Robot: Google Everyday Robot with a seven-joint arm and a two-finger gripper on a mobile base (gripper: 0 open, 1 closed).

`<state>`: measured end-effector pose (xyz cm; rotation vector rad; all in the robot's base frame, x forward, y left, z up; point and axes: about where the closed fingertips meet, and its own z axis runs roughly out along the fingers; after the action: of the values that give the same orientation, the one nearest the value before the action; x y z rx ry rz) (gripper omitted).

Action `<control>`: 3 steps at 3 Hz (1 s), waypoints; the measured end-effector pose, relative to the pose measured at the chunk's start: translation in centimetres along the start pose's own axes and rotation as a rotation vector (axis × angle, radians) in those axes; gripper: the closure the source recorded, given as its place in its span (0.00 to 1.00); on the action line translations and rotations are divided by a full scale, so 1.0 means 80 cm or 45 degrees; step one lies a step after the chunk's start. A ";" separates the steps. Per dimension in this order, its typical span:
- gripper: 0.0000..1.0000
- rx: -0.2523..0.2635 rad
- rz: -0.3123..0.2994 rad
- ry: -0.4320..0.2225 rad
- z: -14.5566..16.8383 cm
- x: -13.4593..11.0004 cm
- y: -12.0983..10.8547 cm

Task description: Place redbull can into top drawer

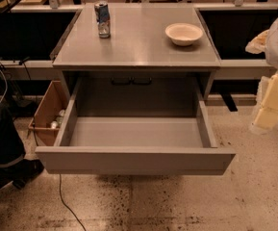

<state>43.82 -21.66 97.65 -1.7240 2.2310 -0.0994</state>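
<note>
The redbull can [102, 19] stands upright on the back left of the grey cabinet top [138, 49]. It is silver and blue. The top drawer [133, 159] is pulled wide open toward me, and its grey inside holds nothing. My gripper [271, 105] hangs at the right edge of the view, beside the drawer's right side and above the floor. It is far from the can and holds nothing that I can see.
A cream round bowl [183, 33] sits on the cabinet top at the right. A brown cardboard box [48, 112] stands on the floor left of the drawer. A person's leg and shoe [6, 150] are at the far left. A cable [64, 201] trails on the floor.
</note>
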 end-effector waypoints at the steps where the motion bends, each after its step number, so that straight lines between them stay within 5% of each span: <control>1: 0.00 0.000 0.000 0.000 0.000 0.000 0.000; 3: 0.00 0.104 -0.036 -0.145 0.044 -0.085 -0.110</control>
<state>54.58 -17.06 97.89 -1.6751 2.0929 -0.0954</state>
